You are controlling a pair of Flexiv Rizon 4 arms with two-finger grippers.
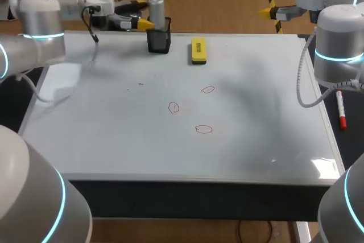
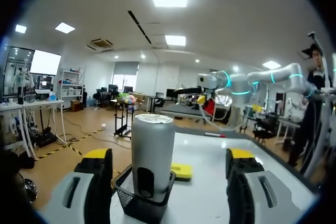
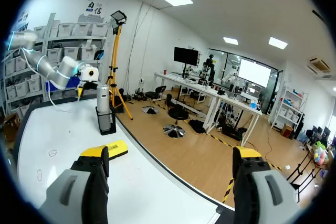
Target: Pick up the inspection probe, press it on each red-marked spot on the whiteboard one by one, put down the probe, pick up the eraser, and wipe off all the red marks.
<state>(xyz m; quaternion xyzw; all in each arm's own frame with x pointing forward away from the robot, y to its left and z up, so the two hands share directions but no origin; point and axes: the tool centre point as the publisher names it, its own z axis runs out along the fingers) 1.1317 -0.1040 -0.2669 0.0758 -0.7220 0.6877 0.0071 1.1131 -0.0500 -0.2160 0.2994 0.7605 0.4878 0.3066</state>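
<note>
The left gripper [image 2: 169, 157], jaws wide open and empty, faced the upright inspection probe [image 2: 152, 145] in its mesh holder [image 2: 137, 202], evidently aligned for pickup; the right gripper [image 3: 170, 158] gaped empty.

Silver-grey probe [image 1: 156, 8]; black mesh holder [image 1: 158, 42]; yellow eraser [image 1: 198, 50]; thin red ovals [image 1: 203, 129]; plain white whiteboard [image 1: 114, 135]; white marker [image 1: 340, 106], red cap.
</note>
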